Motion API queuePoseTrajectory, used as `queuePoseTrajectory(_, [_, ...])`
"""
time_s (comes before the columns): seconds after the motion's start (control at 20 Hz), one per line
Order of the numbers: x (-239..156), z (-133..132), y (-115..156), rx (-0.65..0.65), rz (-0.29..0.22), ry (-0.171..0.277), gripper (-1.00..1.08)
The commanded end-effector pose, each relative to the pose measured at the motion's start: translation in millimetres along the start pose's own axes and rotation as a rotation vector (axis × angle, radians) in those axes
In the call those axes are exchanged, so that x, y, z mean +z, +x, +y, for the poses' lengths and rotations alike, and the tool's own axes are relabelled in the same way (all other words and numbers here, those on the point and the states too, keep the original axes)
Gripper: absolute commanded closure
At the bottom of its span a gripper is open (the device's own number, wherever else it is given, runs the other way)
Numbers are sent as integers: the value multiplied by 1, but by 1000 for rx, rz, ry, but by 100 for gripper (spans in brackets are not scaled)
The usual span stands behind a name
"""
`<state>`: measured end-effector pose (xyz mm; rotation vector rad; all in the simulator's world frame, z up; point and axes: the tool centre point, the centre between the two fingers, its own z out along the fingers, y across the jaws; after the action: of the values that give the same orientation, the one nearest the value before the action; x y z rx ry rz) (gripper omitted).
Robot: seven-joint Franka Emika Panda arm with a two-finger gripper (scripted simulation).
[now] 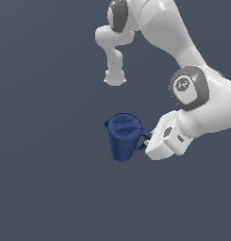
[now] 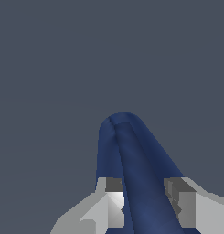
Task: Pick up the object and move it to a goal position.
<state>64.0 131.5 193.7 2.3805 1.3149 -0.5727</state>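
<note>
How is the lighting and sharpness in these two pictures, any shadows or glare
Exterior view: flat, even light, no cast shadow under the blue pitcher; soft shading on the white arm, no glare. Wrist view: the pitcher fills the middle between the hand fingers, edges slightly soft and blocky; plain grey background.

The pitcher (image 1: 122, 139) is a plain dark blue all over, lid and loop handle alike, with no pattern, and the wrist view shows the same deep blue with a paler sheen along its side. The arm (image 1: 202, 99) is glossy white with dark grey joint caps, and the tool (image 2: 145, 203) has white fingers (image 2: 104, 210) with grey pads. The background is a flat slate grey-blue.
</note>
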Motion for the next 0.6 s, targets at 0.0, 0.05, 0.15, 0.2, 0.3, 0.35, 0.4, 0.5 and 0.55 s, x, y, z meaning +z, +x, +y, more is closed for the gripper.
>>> queuePoseTrajectory(0.0, [1,0,0,0,-1,1,108])
queuePoseTrajectory(0.05, [0,0,0,0,0,0,108])
queuePoseTrajectory(0.15, [0,0,0,-1,0,-1,108])
queuePoseTrajectory(0.2, [-1,0,-1,-1,1,-2,108])
queuePoseTrajectory(0.3, [-2,0,-3,-3,3,-5,108])
queuePoseTrajectory(0.35, [-3,0,-4,-4,4,-7,108])
queuePoseTrajectory(0.4, [-4,0,-6,-6,6,-10,108])
queuePoseTrajectory(0.5, [-8,0,-9,-9,11,-16,108])
queuePoseTrajectory(0.55, [-9,0,-12,-12,13,-20,108])
